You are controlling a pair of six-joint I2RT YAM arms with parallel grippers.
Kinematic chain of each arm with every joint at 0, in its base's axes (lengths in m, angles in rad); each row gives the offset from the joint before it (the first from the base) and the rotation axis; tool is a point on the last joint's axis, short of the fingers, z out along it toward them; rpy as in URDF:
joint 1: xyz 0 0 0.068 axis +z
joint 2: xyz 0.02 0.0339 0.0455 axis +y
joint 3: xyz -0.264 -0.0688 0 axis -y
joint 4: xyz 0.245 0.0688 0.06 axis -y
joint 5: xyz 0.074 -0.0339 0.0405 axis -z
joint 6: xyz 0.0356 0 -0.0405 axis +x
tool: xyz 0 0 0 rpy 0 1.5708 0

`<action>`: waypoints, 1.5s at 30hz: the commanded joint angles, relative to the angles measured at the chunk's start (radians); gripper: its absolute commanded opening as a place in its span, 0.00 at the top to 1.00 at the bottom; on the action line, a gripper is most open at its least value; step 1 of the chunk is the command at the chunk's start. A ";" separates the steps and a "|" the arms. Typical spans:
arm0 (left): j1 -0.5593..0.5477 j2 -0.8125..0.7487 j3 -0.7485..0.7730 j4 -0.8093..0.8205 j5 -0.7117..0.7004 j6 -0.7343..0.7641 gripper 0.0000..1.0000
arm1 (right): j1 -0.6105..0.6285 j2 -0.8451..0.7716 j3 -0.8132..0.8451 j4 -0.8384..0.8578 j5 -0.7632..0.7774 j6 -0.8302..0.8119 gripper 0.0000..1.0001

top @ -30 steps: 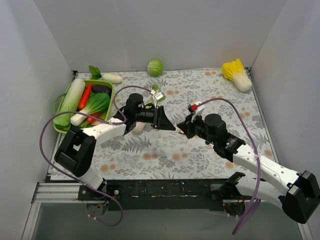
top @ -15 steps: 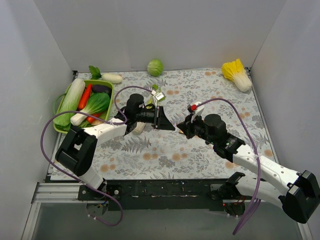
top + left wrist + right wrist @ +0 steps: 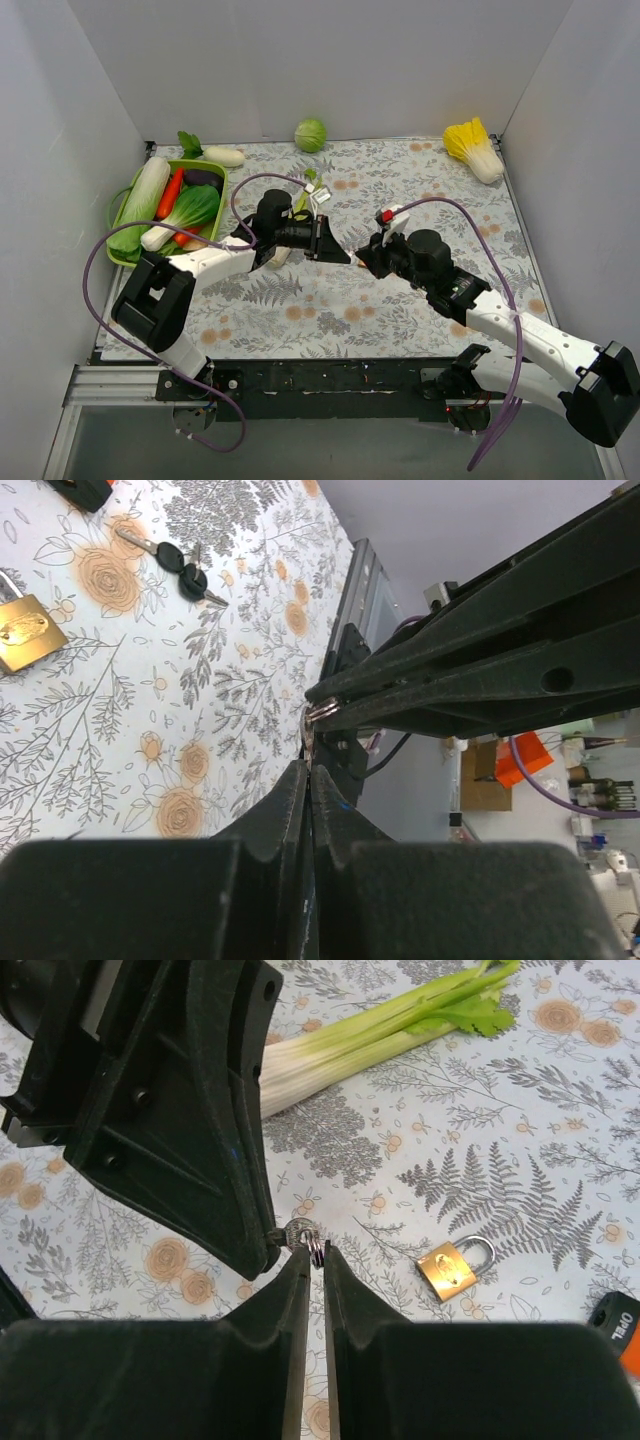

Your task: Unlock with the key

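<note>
Left hand (image 3: pixel 308 763) was fully closed, pinching a small silvery ring (image 3: pixel 320 712) at its tips. Right hand (image 3: pixel 311 1253) met it tip to tip, jaws a narrow slit apart with the ring at the slit; whether it gripped could not be told. Beyond, on the floral counter (image 3: pixel 120 740), lay two keys (image 3: pixel 165 554), untouched, side by side: tiny, with glossy black oval heads and short silvery blades. A brass padlock (image 3: pixel 22 632) lay near them, an orange-and-black padlock (image 3: pixel 85 490) nearer still.

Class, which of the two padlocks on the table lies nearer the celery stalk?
The small brass padlock, with the silvery shackle; the orange-and-black padlock sits farther from the celery, at the frame's corner.
</note>
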State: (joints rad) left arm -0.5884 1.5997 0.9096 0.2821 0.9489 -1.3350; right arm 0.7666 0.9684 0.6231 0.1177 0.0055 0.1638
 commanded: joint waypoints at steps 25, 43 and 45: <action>-0.586 -0.443 -0.175 -0.176 -1.343 1.048 1.00 | -0.007 -0.180 0.118 -0.288 -0.036 0.801 0.36; -0.801 -0.669 -0.342 -0.098 -1.277 1.209 1.00 | -0.337 -0.071 0.128 -0.369 -0.758 0.573 0.33; -0.801 -0.679 -0.365 -0.074 -1.270 1.217 1.00 | -0.337 -0.045 0.142 -0.388 -0.797 0.546 0.33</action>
State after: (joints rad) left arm -1.3842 0.9627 0.5789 0.1448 -0.3519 -0.1520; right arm 0.4454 0.8875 0.7147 -0.2432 -0.5083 0.8127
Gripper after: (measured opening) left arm 0.014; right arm 0.675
